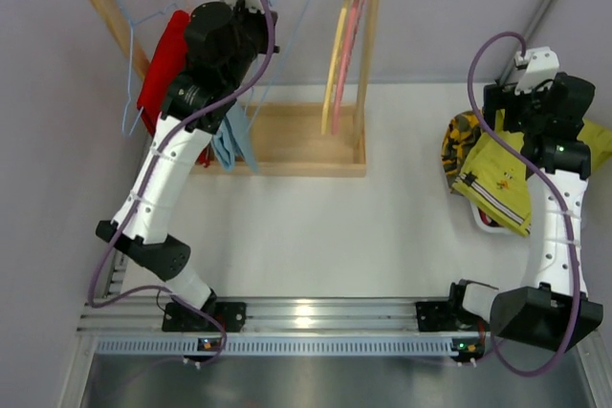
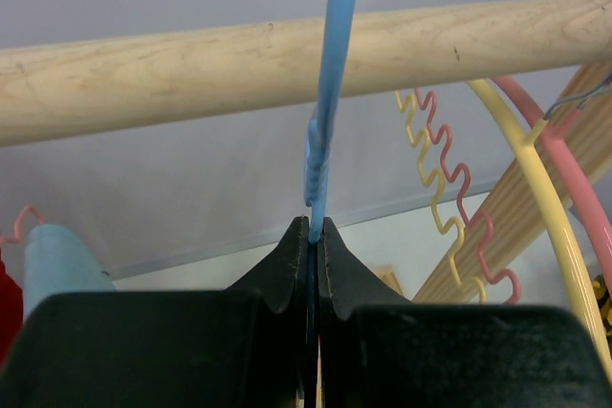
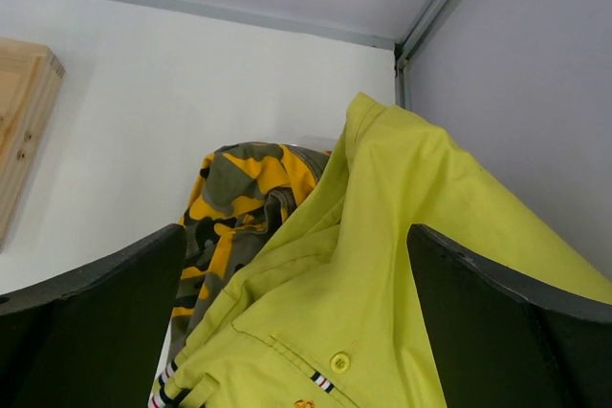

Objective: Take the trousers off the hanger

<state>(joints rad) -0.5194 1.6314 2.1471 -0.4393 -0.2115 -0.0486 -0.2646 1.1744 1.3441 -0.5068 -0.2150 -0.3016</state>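
My left gripper (image 2: 316,226) is up at the wooden rail (image 2: 191,74) of the rack, shut on the thin blue hanger (image 2: 325,140) that hangs from it. The light blue trousers (image 1: 234,140) droop below that arm, and the red trousers (image 1: 163,59) hang at the rack's left end. The yellow-green trousers (image 3: 382,293) lie on a white basket at the right, partly over a yellow-and-black patterned cloth (image 3: 239,198). My right gripper (image 3: 296,231) hovers just above them, open, with nothing between its fingers (image 3: 96,312).
A yellow hanger (image 2: 535,169) and a pink hanger (image 2: 574,169) hang empty at the rail's right end. The rack's wooden base (image 1: 296,140) stands on the white table. The back wall and a corner post (image 3: 430,7) are close behind the heap of cloth.
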